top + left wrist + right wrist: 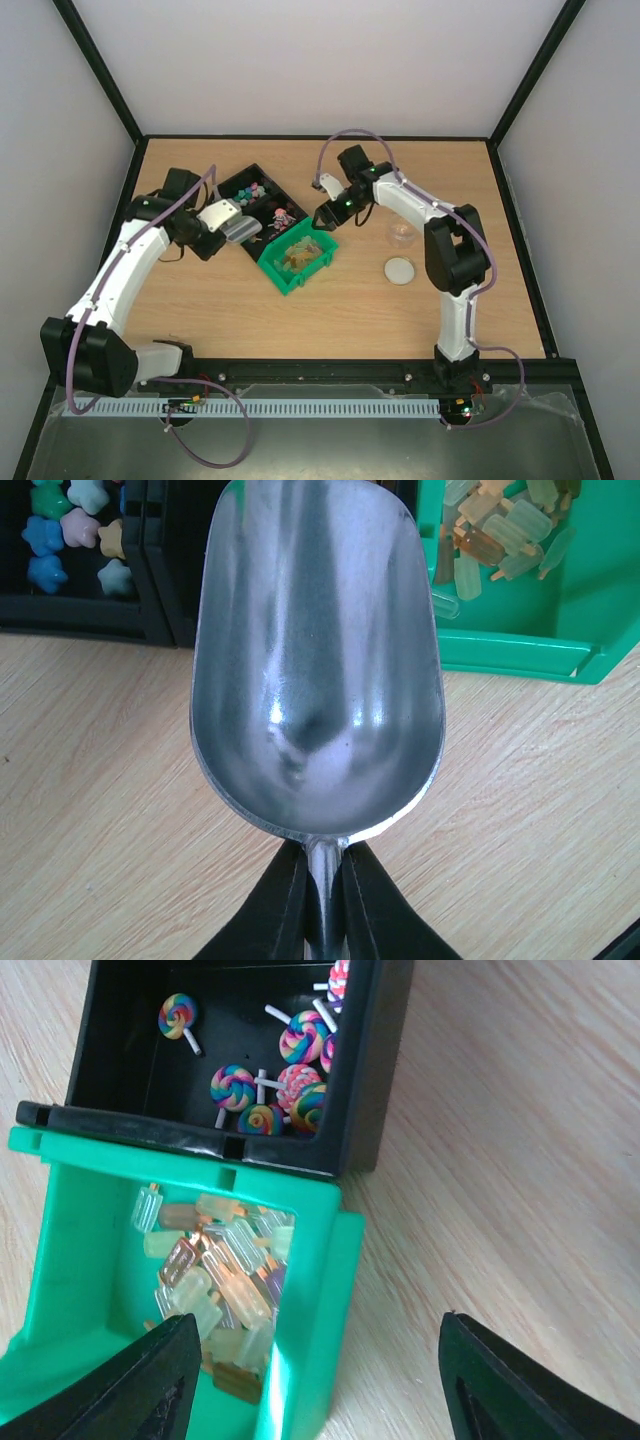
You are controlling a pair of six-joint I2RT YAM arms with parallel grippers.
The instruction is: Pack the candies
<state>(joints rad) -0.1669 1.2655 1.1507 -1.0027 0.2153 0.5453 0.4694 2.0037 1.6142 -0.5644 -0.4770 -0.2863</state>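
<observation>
Two arms flanked a green bin [283, 278] of pale candies [300, 256]; the scoop [230, 222] was empty.
From above, the left pincer [207, 236] clamped the scoop's handle just left of the green bin, the right pincer [325, 213] hung over its far corner, both close; a black bin [232, 182] touched it behind. Left wrist: the bare bowl pointed forward at the bins' seam, candies ahead to the right, past the green rim. Right wrist: that pincer gaped wide, holding nothing, candies close beneath.
</observation>
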